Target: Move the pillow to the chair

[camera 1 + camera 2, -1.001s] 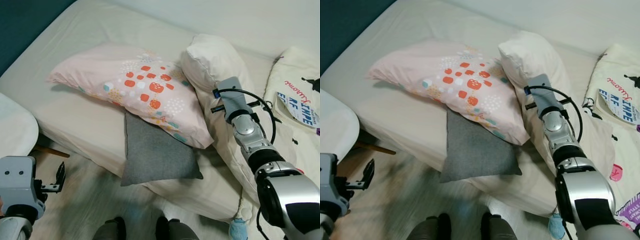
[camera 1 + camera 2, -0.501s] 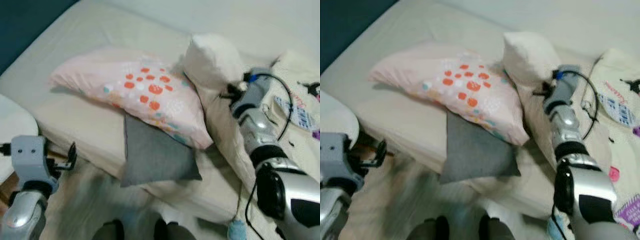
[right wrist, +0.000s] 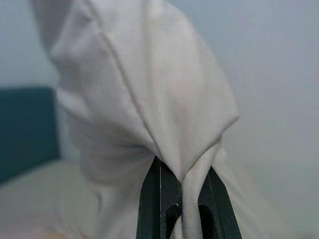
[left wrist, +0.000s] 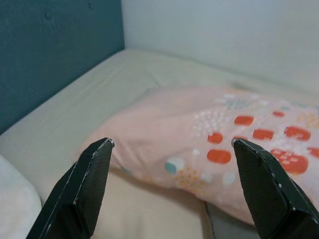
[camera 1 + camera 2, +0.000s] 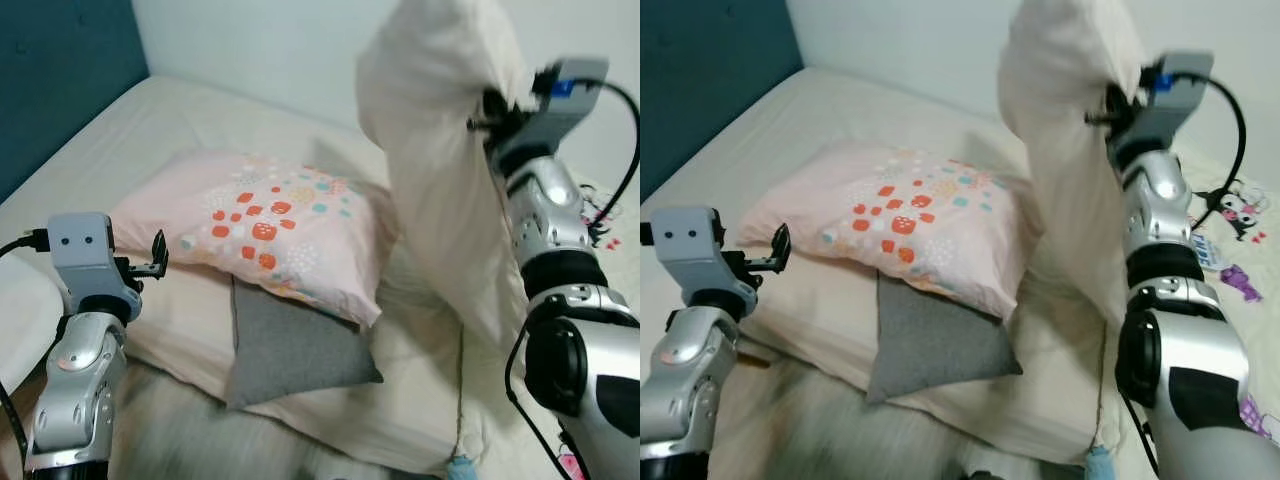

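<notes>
Cream pillow held aloft over the bed; chair partly visible at far left.

Nearest: left tool [image 5: 155,257], fingers spread and gripping nothing, hovering by the bed edge just beside the pink cotton pillow with orange and teal spots [image 5: 280,225]. A flat grey square cushion [image 5: 290,345] lies half under that pillow on the cream-sheeted bed [image 5: 150,130]. Further back, right tool [image 3: 180,206] is clenched on a gathered fold of the large cream fabric pillow [image 5: 440,150]. That pillow extends above and below the grip, long axis near vertical, lower end touching or close to the bedding. Carry falls to the right arm, in my judgement.
</notes>
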Tool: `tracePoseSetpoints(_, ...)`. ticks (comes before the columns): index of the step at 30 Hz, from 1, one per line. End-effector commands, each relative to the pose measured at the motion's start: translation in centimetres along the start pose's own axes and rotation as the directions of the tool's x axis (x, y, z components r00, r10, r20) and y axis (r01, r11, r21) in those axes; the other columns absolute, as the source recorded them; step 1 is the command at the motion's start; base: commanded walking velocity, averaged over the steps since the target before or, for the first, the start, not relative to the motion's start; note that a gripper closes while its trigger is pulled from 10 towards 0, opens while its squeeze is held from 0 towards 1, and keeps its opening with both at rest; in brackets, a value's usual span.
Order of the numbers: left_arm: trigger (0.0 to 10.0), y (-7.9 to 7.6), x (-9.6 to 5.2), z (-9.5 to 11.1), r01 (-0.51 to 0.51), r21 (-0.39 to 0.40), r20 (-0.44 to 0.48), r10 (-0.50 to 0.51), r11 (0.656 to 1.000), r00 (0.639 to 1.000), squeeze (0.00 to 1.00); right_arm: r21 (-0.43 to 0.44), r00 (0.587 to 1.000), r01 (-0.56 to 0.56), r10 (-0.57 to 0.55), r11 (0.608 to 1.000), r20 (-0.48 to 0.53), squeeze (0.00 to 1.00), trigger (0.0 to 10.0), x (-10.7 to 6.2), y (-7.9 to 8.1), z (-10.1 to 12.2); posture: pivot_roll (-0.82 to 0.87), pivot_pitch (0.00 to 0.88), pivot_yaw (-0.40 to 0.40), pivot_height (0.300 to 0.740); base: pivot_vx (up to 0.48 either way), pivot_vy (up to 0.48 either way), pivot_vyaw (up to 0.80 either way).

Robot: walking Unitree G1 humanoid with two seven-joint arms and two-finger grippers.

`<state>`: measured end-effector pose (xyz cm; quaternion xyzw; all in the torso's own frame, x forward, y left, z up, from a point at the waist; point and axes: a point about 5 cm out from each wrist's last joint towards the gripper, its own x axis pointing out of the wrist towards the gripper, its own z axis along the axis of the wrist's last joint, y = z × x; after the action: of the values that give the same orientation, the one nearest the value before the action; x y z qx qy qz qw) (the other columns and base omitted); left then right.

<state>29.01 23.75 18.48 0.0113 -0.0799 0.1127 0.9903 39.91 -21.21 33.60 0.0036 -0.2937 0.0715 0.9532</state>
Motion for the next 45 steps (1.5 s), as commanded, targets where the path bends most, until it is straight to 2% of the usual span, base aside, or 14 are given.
tracePoseSetpoints(1, 10.0, 0.6, 0.1, -0.2, -0.025, 0.015, 0.006, 0.025, 1.0, 1.0, 0.0, -0.038, 0.98, -0.051, 0.058, 0.998, 0.19, 0.0, 0.0, 1.4, 1.1, 4.2, 0.0, 0.0, -0.087, 0.74, 0.0, 0.0, 0.8)
tracePoseSetpoints(2, 10.0, 0.6, 0.1, -0.2, -0.025, 0.015, 0.006, 0.025, 1.0, 1.0, 0.0, -0.038, 0.98, -0.051, 0.058, 0.998, 0.19, 0.0, 0.0, 1.4, 1.1, 4.2, 0.0, 0.0, -0.087, 0.74, 0.0, 0.0, 0.8)
tracePoseSetpoints(4, 10.0, 0.4, 0.8, -0.1, -0.035, 0.0, 0.019, 0.035, 0.999, 0.999, 0.0, -0.039, 0.948, -0.114, 0.12, 0.993, 0.295, 0.0, 0.0, 2.4, 2.6, 6.9, 0.0, 0.0, -0.085, 0.74, 0.0, 0.0, 0.8)
tracePoseSetpoints(6, 10.0, 0.3, 1.1, -0.2, -0.039, -0.003, 0.024, 0.039, 0.999, 0.999, 0.0, -0.038, 0.933, -0.14, 0.144, 0.989, 0.33, 0.0, 0.0, 2.6, 3.2, 7.8, 0.0, 0.0, -0.085, 0.74, 0.0, 0.0, 0.8)
tracePoseSetpoints(8, 10.0, -0.1, 1.7, 0.2, -0.036, 0.003, 0.047, 0.036, 0.999, 0.998, 0.0, -0.024, 0.871, -0.248, 0.234, 0.968, 0.432, 0.0, 0.0, 3.1, 5.6, 10.5, 0.0, 0.0, -0.083, 0.74, 0.0, 0.0, 0.8)
tracePoseSetpoints(9, 10.0, -0.1, 1.7, 0.2, -0.036, 0.003, 0.047, 0.036, 0.999, 0.998, 0.0, -0.024, 0.871, -0.248, 0.234, 0.968, 0.432, 0.0, 0.0, 3.1, 5.6, 10.5, 0.0, 0.0, -0.083, 0.74, 0.0, 0.0, 0.8)
tracePoseSetpoints(11, 10.0, -0.2, 2.2, 0.4, -0.043, 0.009, 0.071, 0.042, 0.999, 0.997, 0.0, 0.006, 0.797, -0.379, 0.323, 0.925, 0.511, 0.0, 0.0, 3.0, 8.3, 12.4, 0.0, 0.0, -0.085, 0.74, 0.0, 0.0, 0.8)
tracePoseSetpoints(14, 10.0, -0.2, 2.4, 0.5, -0.05, 0.011, 0.079, 0.049, 0.999, 0.996, 0.0, 0.026, 0.762, -0.446, 0.364, 0.895, 0.536, 0.0, 0.0, 2.8, 9.7, 12.8, 0.0, 0.0, -0.085, 0.74, 0.0, 0.0, 0.8)
tracePoseSetpoints(16, 10.0, -0.2, 2.5, 0.4, -0.062, 0.014, 0.086, 0.06, 0.998, 0.994, 0.0, 0.055, 0.711, -0.55, 0.432, 0.833, 0.555, 0.0, 0.0, 2.1, 12.2, 12.7, 0.01, 0.0, -0.091, 0.74, 0.0, 0.0, 0.8)
tracePoseSetpoints(19, 10.0, -0.4, 2.4, 0.2, -0.064, 0.015, 0.088, 0.063, 0.998, 0.994, 0.0, 0.076, 0.694, -0.597, 0.466, 0.799, 0.548, 0.0, 0.0, 1.7, 13.6, 12.0, 0.01, 0.0, -0.093, 0.74, 0.0, 0.0, 0.8)
tracePoseSetpoints(28, 10.0, -0.9, 1.7, -0.7, -0.05, 0.018, 0.079, 0.048, 0.999, 0.996, 0.0, 0.149, 0.734, -0.612, 0.488, 0.777, 0.472, 0.0, 0.0, 1.1, 14.4, 9.5, 0.01, 0.0, -0.097, 0.74, 0.0, 0.0, 0.8)
tracePoseSetpoints(33, 10.0, -1.0, 1.2, -1.0, -0.035, 0.028, 0.074, 0.033, 0.999, 0.997, 0.0, 0.163, 0.819, -0.55, 0.491, 0.819, 0.297, 0.0, 0.0, 0.2, 14.3, 5.2, 0.0, 0.0, -0.092, 0.74, 0.0, 0.0, 0.8)
tracePoseSetpoints(37, 10.0, -0.9, 1.0, -1.1, -0.027, 0.033, 0.074, 0.025, 0.999, 0.997, 0.0, 0.164, 0.861, -0.501, 0.471, 0.85, 0.192, 0.0, 0.0, -0.4, 13.5, 3.1, 0.0, 0.0, -0.087, 0.74, 0.0, 0.0, 0.6)
tracePoseSetpoints(45, 10.0, -1.3, 0.9, -0.9, -0.004, 0.035, 0.084, 0.001, 0.999, 0.996, 0.0, 0.128, 0.866, -0.501, 0.494, 0.856, 0.084, 0.0, 0.0, -1.1, 13.6, 1.1, 0.0, 0.0, -0.085, 0.74, 0.097, 0.0, 0.3)
